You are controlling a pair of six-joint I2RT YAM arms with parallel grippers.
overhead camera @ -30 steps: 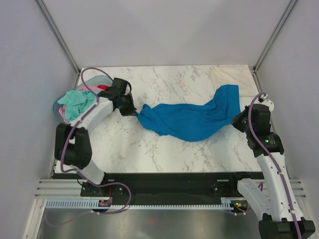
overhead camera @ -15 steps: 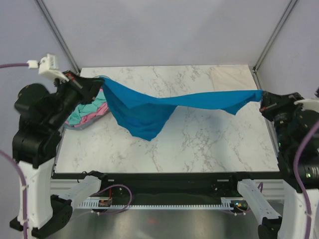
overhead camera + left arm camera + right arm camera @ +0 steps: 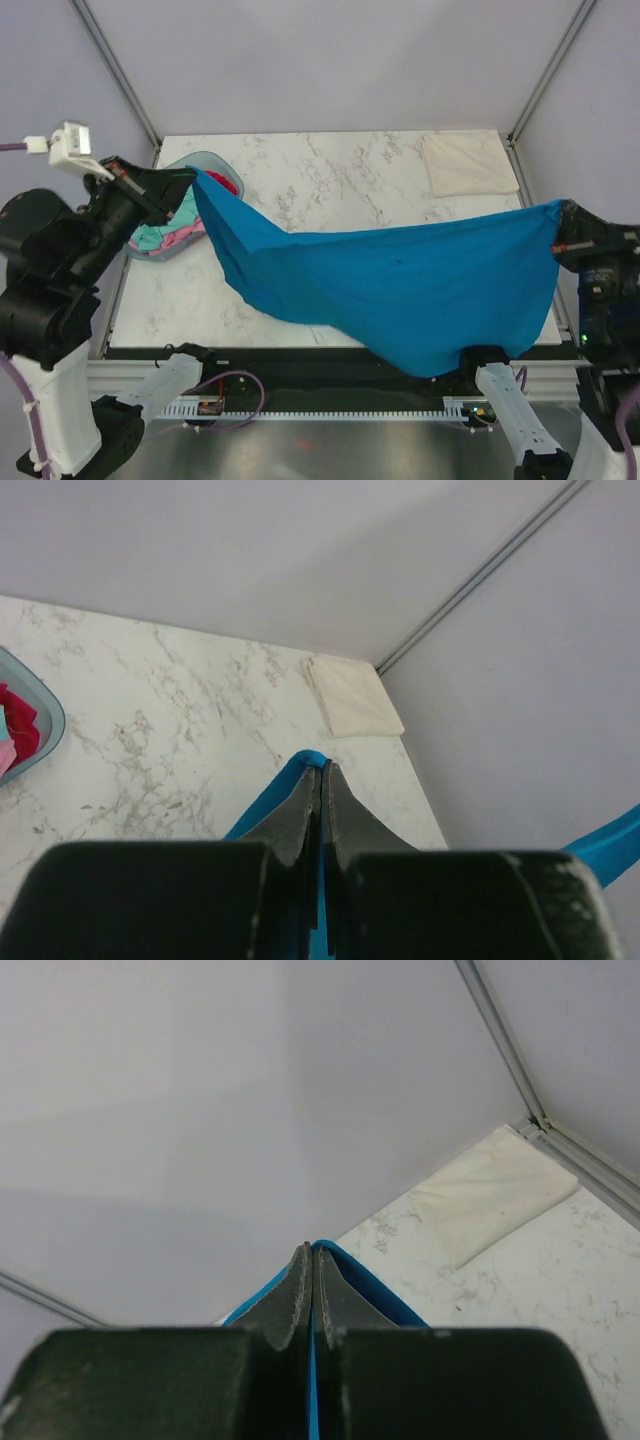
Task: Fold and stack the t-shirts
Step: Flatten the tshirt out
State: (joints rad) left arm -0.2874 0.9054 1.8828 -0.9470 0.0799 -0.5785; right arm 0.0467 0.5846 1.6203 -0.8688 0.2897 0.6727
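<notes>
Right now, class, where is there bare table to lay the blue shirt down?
Bare marble table lies between the basket and the folded cream shirt. Crowded: the basket's far-left corner. The hanging blue shirt hides the near half.

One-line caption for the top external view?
Left gripper and right gripper hold the blue t-shirt stretched in the air over the table, basket at left.

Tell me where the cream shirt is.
In the top view, the cream shirt lies folded at the far right corner of the table, beyond the raised blue shirt.
</notes>
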